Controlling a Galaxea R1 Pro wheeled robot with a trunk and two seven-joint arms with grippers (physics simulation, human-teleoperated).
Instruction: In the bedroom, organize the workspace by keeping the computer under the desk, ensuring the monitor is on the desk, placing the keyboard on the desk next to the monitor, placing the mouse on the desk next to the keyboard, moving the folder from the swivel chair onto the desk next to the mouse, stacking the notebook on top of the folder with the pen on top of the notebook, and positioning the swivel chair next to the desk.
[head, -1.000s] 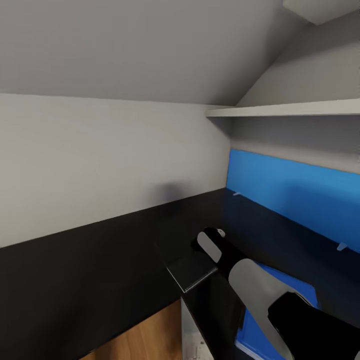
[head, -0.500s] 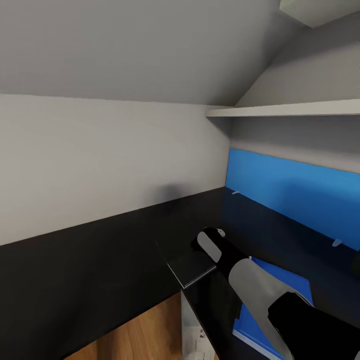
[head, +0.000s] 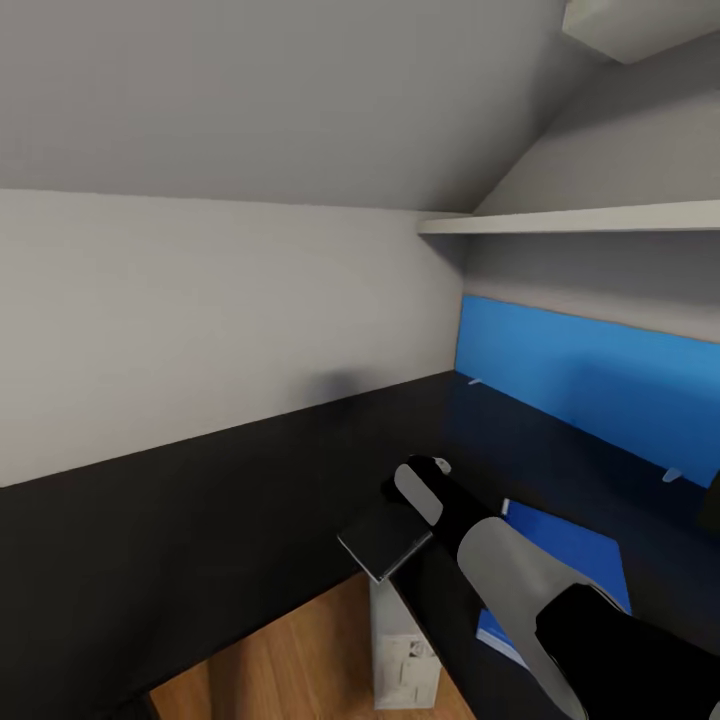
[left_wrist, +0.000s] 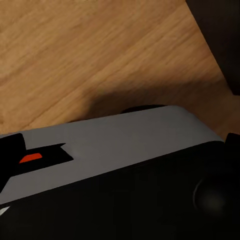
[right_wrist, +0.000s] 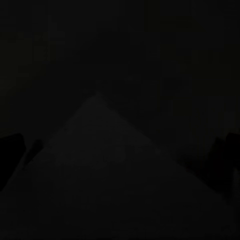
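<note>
In your head view, your right arm (head: 520, 570) reaches forward over the black desk (head: 250, 500). Its far end sits at a flat grey notebook (head: 385, 535) that hangs out past the desk edge, but the fingers are hidden, so you cannot tell if that gripper is open or closed. A blue folder (head: 565, 560) lies flat on the desk beneath the arm, showing on both sides of it. A blue panel (head: 590, 385) stands at the back of the desk, well beyond the arm, with a white shelf (head: 570, 218) above it. Below the notebook, a grey box (head: 400, 655) stands on the wooden floor (head: 290, 665). In your left wrist view, you see the wooden floor (left_wrist: 100, 50) and a grey and black robot part (left_wrist: 115, 145) close up; you cannot tell how that gripper stands. Your right wrist view is almost all dark, with a faint pointed shape (right_wrist: 100, 150) in the middle
</note>
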